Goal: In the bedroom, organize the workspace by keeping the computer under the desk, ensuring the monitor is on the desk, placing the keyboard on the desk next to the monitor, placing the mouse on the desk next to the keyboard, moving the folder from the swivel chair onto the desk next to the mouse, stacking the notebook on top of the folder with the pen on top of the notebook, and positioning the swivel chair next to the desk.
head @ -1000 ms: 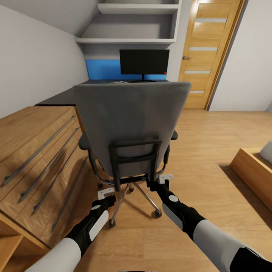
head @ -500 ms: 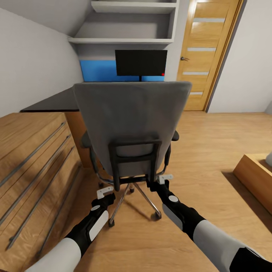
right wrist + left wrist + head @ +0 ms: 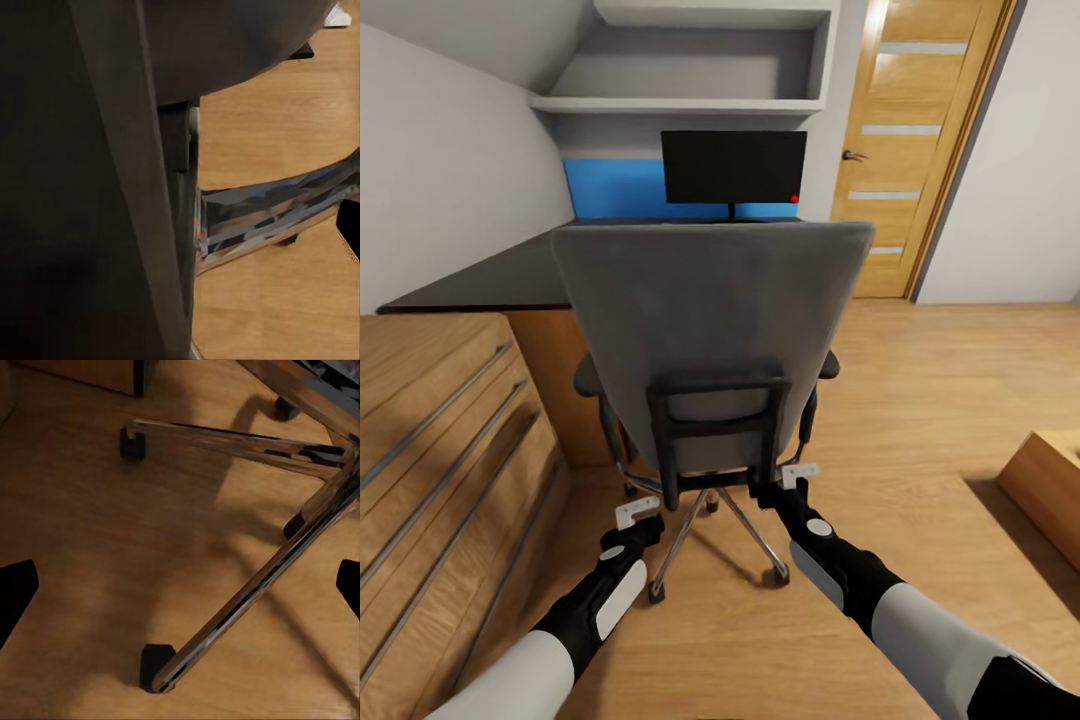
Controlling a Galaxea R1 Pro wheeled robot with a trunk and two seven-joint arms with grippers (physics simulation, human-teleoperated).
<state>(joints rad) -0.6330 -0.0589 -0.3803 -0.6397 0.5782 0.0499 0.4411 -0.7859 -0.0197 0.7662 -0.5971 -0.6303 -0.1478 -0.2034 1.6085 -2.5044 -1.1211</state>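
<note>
The swivel chair (image 3: 705, 330) stands straight ahead of me, its tall back walling off the bench (image 3: 490, 280) and monitor (image 3: 732, 167). A wooden cabinet (image 3: 430, 440) crowds my left. Open floor (image 3: 930, 400) lies to the right; chrome legs (image 3: 247, 585) spread below my left claw (image 3: 638, 514).

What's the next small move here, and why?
Probably keep rolling the swivel chair forward toward the desk. The right gripper sits against the black frame at the back of the chair, the left gripper is low by its chrome base, and the chair stands short of the desk edge, with the monitor beyond it.
</note>
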